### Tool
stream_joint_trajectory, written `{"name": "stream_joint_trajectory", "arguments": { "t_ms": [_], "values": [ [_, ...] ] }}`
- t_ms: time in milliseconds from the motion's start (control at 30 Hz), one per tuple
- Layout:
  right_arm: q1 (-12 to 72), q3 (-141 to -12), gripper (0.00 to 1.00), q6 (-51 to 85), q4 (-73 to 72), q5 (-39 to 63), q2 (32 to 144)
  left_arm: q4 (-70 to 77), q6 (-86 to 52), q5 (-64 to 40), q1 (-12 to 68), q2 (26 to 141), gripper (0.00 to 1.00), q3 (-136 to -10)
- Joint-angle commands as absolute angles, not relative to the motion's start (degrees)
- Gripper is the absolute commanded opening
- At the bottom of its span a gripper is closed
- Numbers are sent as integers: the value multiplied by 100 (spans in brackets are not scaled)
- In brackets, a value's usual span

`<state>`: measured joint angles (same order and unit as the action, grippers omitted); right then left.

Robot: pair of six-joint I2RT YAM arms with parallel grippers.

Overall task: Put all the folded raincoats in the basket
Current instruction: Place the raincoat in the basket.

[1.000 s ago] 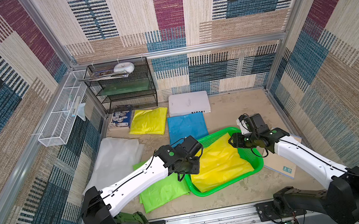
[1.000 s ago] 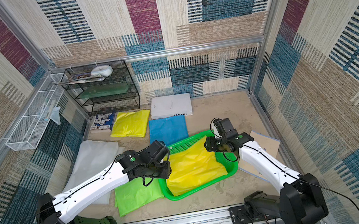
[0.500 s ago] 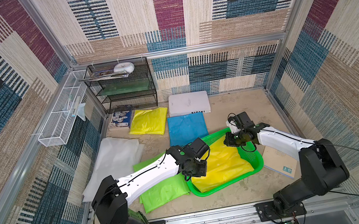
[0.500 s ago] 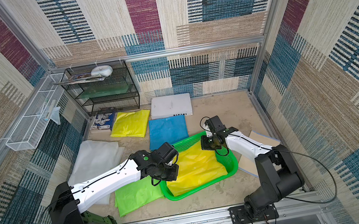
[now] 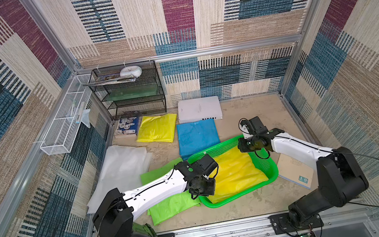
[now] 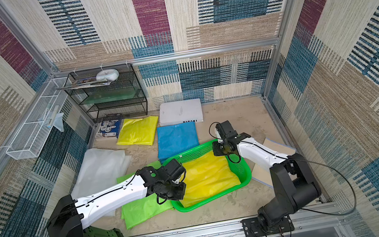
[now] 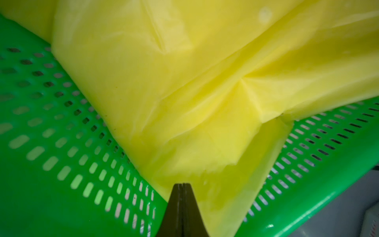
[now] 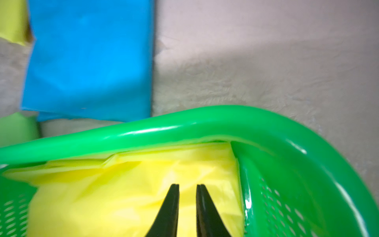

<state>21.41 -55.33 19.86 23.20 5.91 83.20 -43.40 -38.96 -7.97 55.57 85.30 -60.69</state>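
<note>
Raincoat lies in the basket; more arranging comes next

Placement looks all but done. The folded yellow plastic raincoat (image 5: 236,170) lies inside the bright green perforated plastic basket (image 5: 213,150), near and right of centre on the beige counter (image 5: 252,105). Nearest, the left pincer (image 7: 181,185) sits at the basket's near-left side, its tips pressed together over the raincoat's corner. No film shows between them. At the far-right corner the right pincer (image 8: 187,185) has its tips narrowly apart above the sheet, gripping nothing. I judge that the next move calls for keeping the left pincer at its corner and bringing the right one low over the raincoat toward the basket's near-right part, without snagging the loose film or nudging the basket.

Both top views give the whole layout. The raincoat sits within all four walls, a lime green folded sheet (image 5: 170,207) lies left of the basket under the left arm, and a blue folded sheet (image 5: 197,135) lies beyond. They hide both sets of tips. Only the wrist views show those, and the right wrist view alone shows the raincoat's far edge tucked below the rolled rim.
</note>
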Motion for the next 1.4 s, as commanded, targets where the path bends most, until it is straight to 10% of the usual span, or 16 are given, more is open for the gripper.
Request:
{"name": "stream_joint_trajectory", "arguments": {
  "t_ms": [0, 467, 967, 1367],
  "values": [
    [2162, -5378, 22, 1844, 3041, 1338, 7759, -4281, -3793, -1018, 5571, 8486, 0, -6176],
    [2768, -4404, 19, 2863, 4105, 1603, 7000, -4392, -3605, -1149, 5570, 8548, 0, -6091],
    [3224, -5092, 27, 3740, 5072, -1646, 8347, -4702, -3317, -1000, 5546, 8386, 0, -6043],
    [3226, -4576, 24, 3437, 3529, 892, 7349, -4334, -3193, -2098, 5609, 8339, 0, -6642]
  ]
}}
